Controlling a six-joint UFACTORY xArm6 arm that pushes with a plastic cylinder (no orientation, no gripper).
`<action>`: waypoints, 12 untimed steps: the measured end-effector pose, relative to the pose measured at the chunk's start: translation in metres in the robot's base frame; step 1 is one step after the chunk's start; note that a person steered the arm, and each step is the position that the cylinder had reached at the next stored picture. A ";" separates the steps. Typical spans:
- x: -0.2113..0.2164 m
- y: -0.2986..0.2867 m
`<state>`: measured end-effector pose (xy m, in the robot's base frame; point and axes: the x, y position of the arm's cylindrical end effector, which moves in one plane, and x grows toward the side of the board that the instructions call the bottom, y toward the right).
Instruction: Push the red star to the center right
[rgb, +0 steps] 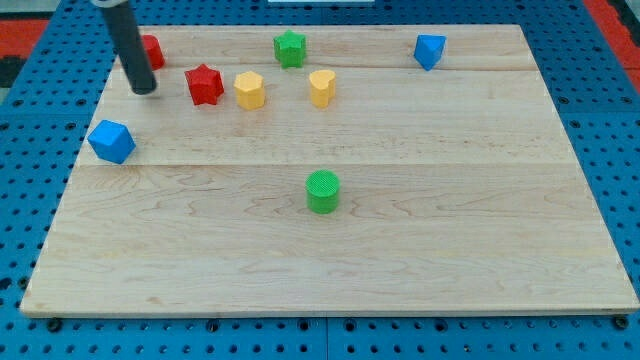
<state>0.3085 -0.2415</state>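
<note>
My tip (144, 90) down on the board in the upper left of the frame, no jaws to open or close. Red star (204, 85) just to its right, apart, not touching. Yellow block (249, 90) immediately beyond the star on the rightward path. Likely a straight rightward shove from here.

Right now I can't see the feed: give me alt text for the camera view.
My tip rests on the wooden board at the view's upper left, left of the red star and apart from it. Right of the star stand two yellow blocks; a green cylinder sits mid-board.
</note>
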 end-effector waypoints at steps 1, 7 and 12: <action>-0.020 0.038; 0.105 0.272; 0.119 0.406</action>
